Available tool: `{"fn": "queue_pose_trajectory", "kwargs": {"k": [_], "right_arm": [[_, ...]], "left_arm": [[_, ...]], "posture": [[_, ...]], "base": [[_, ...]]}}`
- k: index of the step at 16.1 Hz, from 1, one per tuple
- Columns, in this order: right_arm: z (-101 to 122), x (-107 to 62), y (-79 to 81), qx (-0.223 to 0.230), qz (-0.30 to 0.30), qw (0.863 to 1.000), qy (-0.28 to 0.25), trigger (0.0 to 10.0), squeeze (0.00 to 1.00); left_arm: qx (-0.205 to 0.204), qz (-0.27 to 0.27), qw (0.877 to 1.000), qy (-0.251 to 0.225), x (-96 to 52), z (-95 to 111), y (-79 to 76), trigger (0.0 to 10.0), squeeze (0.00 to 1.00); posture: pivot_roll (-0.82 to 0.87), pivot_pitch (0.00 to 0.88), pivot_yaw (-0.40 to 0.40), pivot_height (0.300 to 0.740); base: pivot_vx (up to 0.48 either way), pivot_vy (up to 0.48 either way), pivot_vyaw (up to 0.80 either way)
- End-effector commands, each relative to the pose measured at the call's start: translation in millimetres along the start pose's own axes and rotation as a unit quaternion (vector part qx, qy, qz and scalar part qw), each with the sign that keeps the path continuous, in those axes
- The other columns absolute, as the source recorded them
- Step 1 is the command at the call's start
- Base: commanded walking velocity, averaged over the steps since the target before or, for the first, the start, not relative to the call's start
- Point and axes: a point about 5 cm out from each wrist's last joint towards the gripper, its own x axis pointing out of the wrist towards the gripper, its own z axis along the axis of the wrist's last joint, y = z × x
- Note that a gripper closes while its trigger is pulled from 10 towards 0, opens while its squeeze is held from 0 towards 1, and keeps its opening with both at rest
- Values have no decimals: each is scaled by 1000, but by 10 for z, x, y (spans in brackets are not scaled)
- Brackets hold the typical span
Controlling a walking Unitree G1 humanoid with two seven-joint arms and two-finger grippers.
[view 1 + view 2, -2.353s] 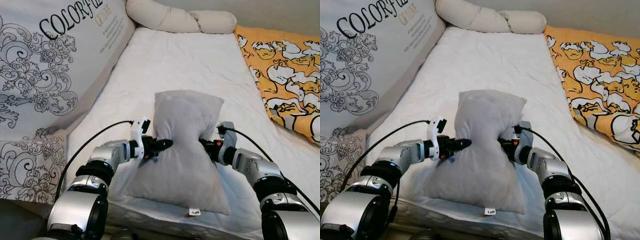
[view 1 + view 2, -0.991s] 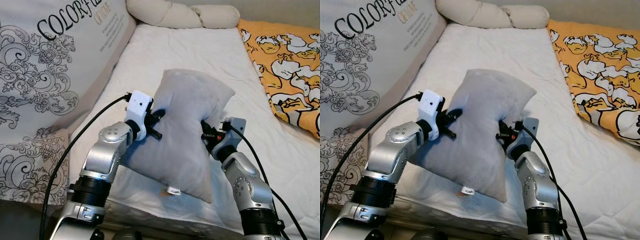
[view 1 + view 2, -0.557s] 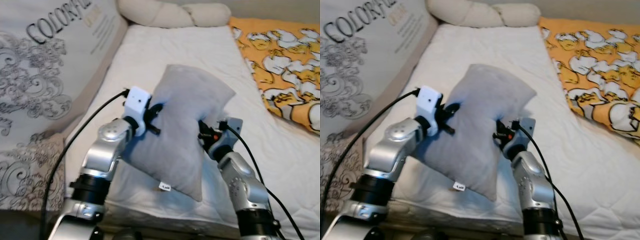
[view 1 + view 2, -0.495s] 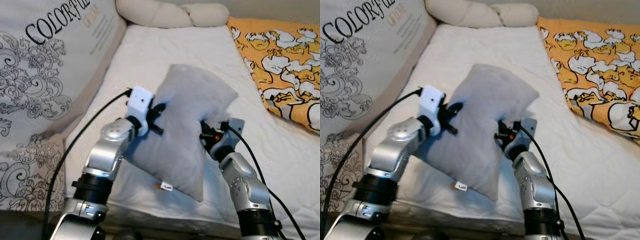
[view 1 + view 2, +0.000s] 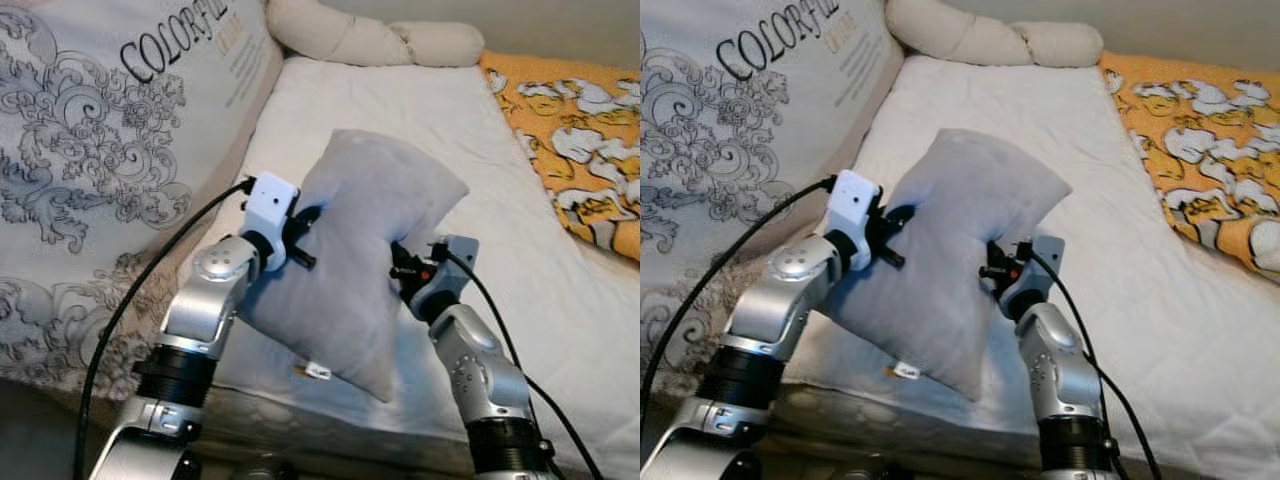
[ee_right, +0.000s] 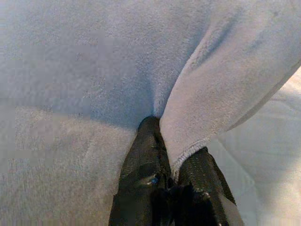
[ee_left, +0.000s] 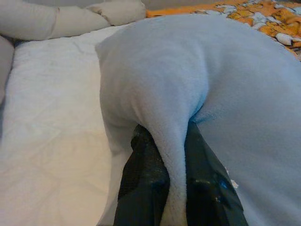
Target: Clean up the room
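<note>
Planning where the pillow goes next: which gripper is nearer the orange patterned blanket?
Right. The right gripper pinches the grey pillow on the side facing the orange blanket; the left gripper grips the far side.

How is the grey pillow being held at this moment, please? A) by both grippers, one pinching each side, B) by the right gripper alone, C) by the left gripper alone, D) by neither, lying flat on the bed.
A: the left gripper and the right gripper each pinch a fold of the grey pillow from opposite sides, raised above the white mattress.
</note>
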Motion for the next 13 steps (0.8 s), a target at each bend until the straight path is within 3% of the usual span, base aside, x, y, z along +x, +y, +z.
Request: {"fn": "queue_pose_trajectory", "kwargs": {"k": [1, 13], "right_arm": [[72, 4, 12, -5, 1, 1000, -15, 10000, 0], [49, -8, 6, 6, -11, 1000, -16, 10000, 0]], "left_arm": [[10, -9, 1000, -23, 44, 115, -49, 10000, 0], [21, -12, 1000, -20, 53, 115, -29, 10000, 0]], "posture": [[-29, 0, 25, 740], [-29, 0, 36, 740]], "base": [[0, 322, 0], [0, 322, 0]]}}
